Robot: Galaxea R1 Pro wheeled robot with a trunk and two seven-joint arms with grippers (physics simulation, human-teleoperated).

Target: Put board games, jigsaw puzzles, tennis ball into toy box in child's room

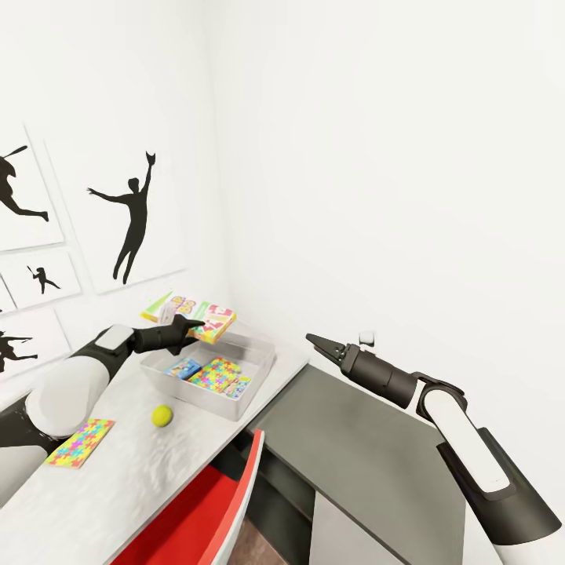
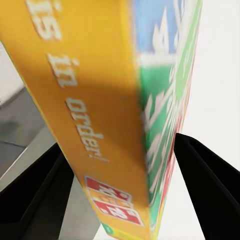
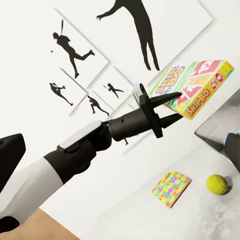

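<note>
My left gripper (image 1: pixel 196 322) is shut on the green-red-white Skip-Bo board game (image 1: pixel 188 312) and holds it in the air over the far rim of the toy box (image 1: pixel 253 390). The wrist view shows the box's yellow edge (image 2: pixel 95 100) between the fingers. A small blue board game (image 1: pixel 184 366) and a mosaic jigsaw puzzle (image 1: pixel 222 375) lie inside the grey bin. The tennis ball (image 1: pixel 162 415) and another jigsaw puzzle (image 1: pixel 80 442) rest on the table (image 1: pixel 118 486). My right gripper (image 1: pixel 314 340) hovers open over the lower dark unit, empty, and looks at the left gripper (image 3: pixel 178 105) and the Skip-Bo box (image 3: pixel 200 82).
A red chair (image 1: pixel 208 506) is tucked under the table's near edge. A lower dark grey unit (image 1: pixel 369 455) runs to the right of the table. White walls close the corner behind, with black sports silhouettes (image 1: pixel 132 216) on the left wall.
</note>
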